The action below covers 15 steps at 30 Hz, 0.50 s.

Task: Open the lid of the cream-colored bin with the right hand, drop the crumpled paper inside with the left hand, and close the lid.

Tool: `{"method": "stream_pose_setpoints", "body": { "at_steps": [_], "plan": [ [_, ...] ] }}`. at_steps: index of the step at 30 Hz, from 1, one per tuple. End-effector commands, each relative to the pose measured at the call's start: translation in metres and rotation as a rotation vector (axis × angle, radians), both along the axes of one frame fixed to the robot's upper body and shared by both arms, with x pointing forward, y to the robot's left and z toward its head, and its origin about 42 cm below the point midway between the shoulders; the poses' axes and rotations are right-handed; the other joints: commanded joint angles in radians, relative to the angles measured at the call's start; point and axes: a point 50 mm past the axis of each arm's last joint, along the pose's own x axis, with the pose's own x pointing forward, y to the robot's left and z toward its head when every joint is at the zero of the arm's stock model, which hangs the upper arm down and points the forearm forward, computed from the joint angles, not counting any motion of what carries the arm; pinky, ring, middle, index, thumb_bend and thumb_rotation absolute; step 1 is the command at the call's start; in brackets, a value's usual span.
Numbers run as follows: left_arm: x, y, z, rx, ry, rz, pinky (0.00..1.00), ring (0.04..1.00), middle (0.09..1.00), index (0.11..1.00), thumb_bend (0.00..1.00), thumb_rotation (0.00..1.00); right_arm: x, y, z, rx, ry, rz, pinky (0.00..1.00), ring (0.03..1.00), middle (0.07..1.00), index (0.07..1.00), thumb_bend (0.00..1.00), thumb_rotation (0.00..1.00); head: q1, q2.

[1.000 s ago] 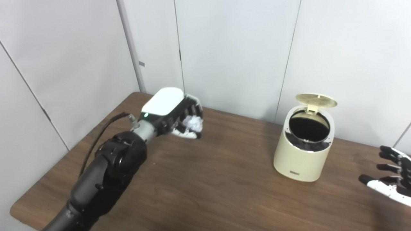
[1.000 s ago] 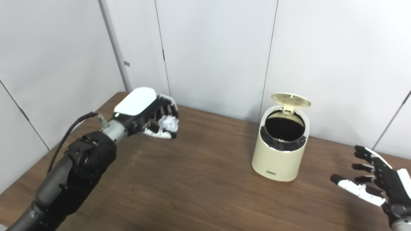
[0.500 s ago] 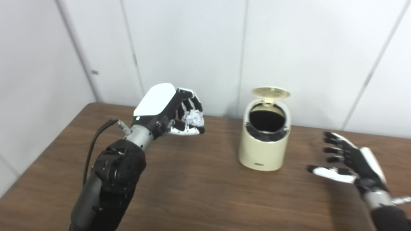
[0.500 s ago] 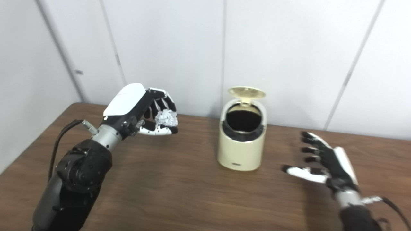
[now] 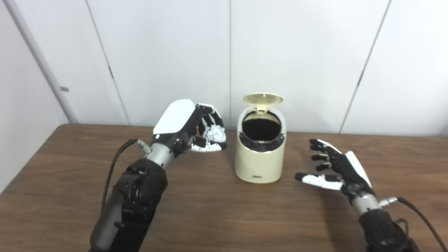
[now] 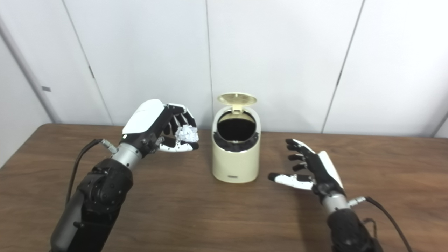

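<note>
The cream-colored bin (image 5: 258,164) stands mid-table with its round lid (image 5: 262,99) flipped up at the back, showing a dark inside. My left hand (image 5: 190,127) hovers just left of the bin's rim, shut on the crumpled white paper (image 5: 214,133), which shows between its fingers and thumb. To the right of the bin my right hand (image 5: 334,168) is open, fingers spread toward the bin, apart from it and above the table.
The brown wooden table (image 5: 217,217) runs wide to both sides and toward me. White wall panels stand right behind the bin. A cable trails from each wrist.
The camera has swung right, so the bin now sits mid-picture. My left hand has carried the paper closer to the bin. The right hand stays open beside the bin.
</note>
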Motion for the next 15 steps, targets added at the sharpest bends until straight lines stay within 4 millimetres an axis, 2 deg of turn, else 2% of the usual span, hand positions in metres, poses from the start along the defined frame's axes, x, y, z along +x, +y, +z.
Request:
{"method": "stream_pose_setpoints", "body": {
  "at_steps": [1, 4, 7, 15],
  "plan": [
    [0.006, -0.006, 0.02, -0.025, -0.086, -0.036, 0.3, 0.374, 0.461, 0.524, 0.5, 0.0, 0.003, 0.001, 0.017, -0.005, -0.081, 0.008, 0.62, 0.773, 0.855, 0.866, 0.74, 0.32, -0.008, -0.001],
    [0.009, -0.011, 0.015, -0.036, -0.069, -0.055, 0.3, 0.38, 0.461, 0.522, 0.5, 0.0, 0.003, 0.001, 0.016, -0.016, -0.084, 0.013, 0.62, 0.777, 0.865, 0.873, 0.74, 0.33, -0.008, -0.001],
    [0.012, -0.017, 0.01, -0.039, -0.064, -0.067, 0.31, 0.382, 0.461, 0.521, 0.5, 0.0, 0.004, 0.002, 0.015, -0.023, -0.091, 0.016, 0.62, 0.769, 0.857, 0.858, 0.74, 0.32, -0.038, -0.016],
    [0.021, -0.028, 0.009, -0.053, -0.055, -0.065, 0.34, 0.397, 0.467, 0.525, 0.5, 0.0, 0.005, 0.007, 0.012, -0.02, -0.082, 0.021, 0.61, 0.76, 0.865, 0.866, 0.75, 0.33, -0.06, -0.036]
  ]
}}
